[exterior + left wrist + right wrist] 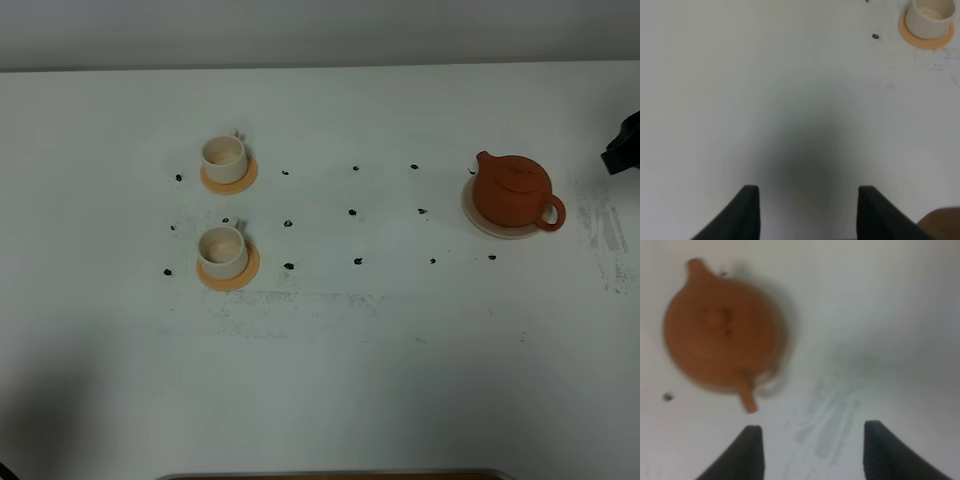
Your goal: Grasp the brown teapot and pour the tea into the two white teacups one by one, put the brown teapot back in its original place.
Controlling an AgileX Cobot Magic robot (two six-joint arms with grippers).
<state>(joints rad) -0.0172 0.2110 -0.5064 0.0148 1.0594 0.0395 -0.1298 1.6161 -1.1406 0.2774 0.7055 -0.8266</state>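
The brown teapot (pixel 512 192) stands on the pale cream saucer (pixel 497 230) at the right of the table, with its spout toward the far left and its handle toward the near right. The two white teacups (pixel 223 158) (pixel 221 249) each stand on an orange coaster at the left. My right gripper (pixel 812 450) is open and empty above the table beside the teapot (pixel 722 337), near its handle side. My left gripper (pixel 807 212) is open and empty over bare table, far from one teacup (pixel 930 14).
Small black marks (pixel 352 212) dot the white table between the cups and the teapot. A dark part of the right arm (pixel 622 145) shows at the right edge. A brown wooden edge (pixel 330 475) runs along the front. Orange coasters (pixel 229 178) lie under the cups.
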